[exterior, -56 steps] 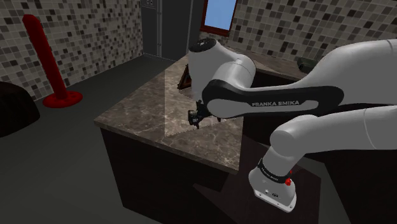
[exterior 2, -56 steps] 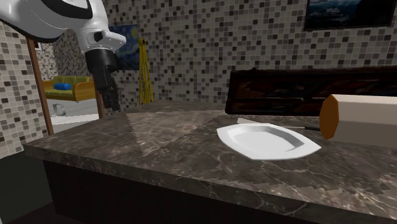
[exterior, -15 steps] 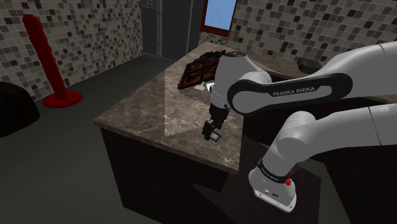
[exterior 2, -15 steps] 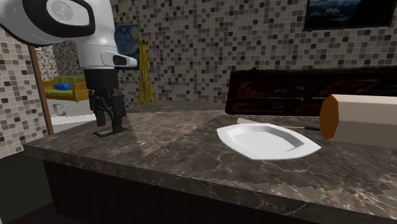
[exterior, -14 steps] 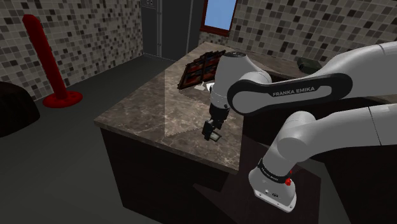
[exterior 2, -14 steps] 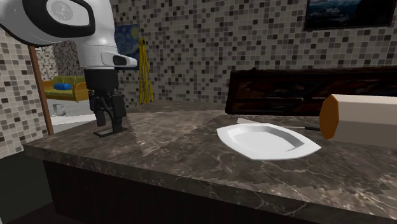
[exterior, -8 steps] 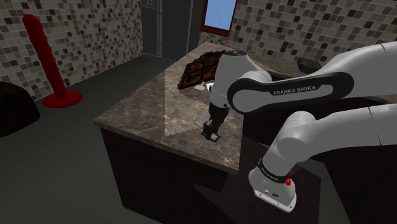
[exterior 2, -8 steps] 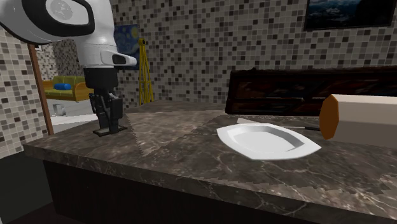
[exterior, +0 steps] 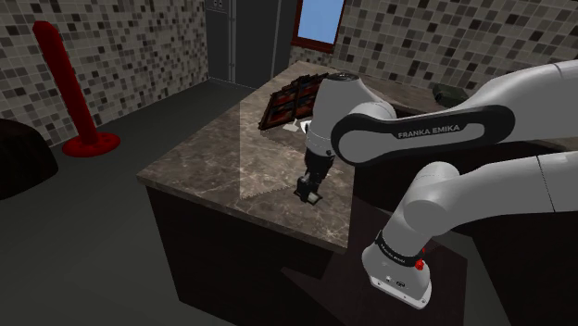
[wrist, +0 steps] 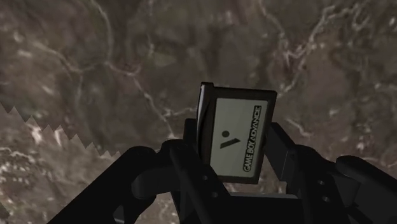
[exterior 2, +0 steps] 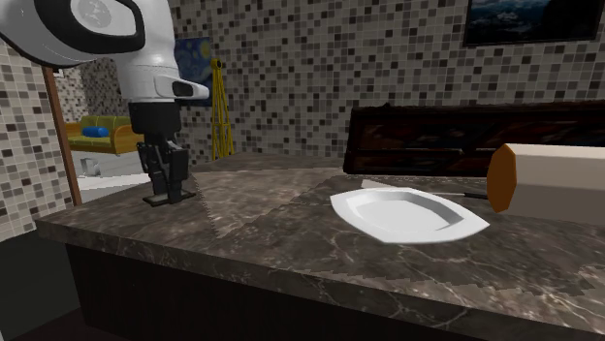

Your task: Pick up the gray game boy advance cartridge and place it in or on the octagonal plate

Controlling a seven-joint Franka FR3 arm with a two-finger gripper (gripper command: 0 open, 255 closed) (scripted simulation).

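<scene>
Gripper (exterior: pixel 309 191) clasps cartridge (wrist: pixel 236 135) nr counter (exterior: pixel 208 157) edge.

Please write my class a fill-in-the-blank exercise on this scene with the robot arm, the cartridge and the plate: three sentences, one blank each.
1. The label on the game cartridge reads GAME BOY ____.
2. The gripper has its two fingers ____ on the game cartridge.
3. The octagonal plate on the marbled countertop is ____ in colour.

Missing words: ADVANCE; shut; white.
</scene>
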